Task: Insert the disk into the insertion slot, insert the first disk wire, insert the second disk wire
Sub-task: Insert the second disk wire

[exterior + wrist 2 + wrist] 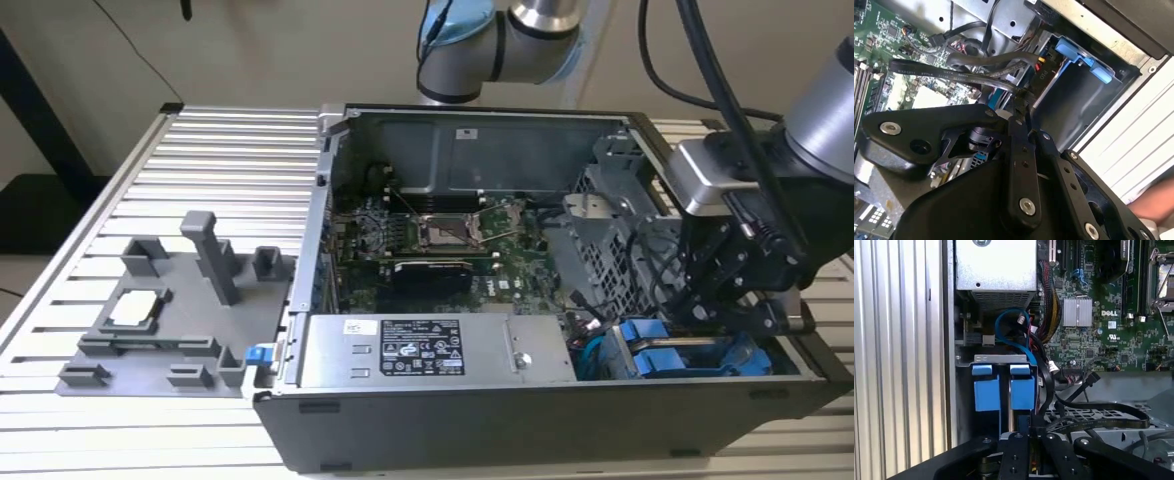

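Gripper (721, 300) low inside case at 3 o'clock of the power supply (434, 350), fingers clenched on a black flat wire (959, 72). Disk (1004, 387) seated in insertion slot (694, 355), blue carriers showing.

I am looking at a robotics lab or test bench. An open computer case (534, 300) lies on a ribbed aluminium tabletop (214, 170), its green circuit board (441, 235) bare. A grey moulded holder (174, 320) for parts sits beside it, and the robot arm (494, 45) stands behind, by a plain wall.
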Controlling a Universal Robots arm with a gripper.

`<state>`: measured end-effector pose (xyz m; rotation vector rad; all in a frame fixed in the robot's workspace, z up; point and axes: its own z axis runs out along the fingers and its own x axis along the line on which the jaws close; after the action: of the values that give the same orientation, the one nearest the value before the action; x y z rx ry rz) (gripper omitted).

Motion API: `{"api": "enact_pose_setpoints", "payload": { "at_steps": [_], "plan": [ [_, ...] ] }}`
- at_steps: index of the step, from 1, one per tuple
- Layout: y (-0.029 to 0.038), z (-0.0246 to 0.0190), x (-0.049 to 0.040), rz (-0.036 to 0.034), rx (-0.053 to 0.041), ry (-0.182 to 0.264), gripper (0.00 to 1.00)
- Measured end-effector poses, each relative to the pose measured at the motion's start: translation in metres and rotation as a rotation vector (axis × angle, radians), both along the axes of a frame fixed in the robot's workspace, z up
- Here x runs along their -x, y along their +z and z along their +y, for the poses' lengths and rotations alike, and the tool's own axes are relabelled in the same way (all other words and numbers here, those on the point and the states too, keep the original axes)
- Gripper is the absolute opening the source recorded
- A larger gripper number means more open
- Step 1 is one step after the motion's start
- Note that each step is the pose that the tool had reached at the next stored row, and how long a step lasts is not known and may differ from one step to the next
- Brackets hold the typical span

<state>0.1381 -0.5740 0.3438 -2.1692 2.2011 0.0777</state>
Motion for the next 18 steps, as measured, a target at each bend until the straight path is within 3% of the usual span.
{"api": "enact_pose_setpoints", "payload": {
  "at_steps": [18],
  "plan": [
    [-0.0059,0.0003,-0.0017,0.0000,0.0001,-0.016,0.16]
  ]
}}
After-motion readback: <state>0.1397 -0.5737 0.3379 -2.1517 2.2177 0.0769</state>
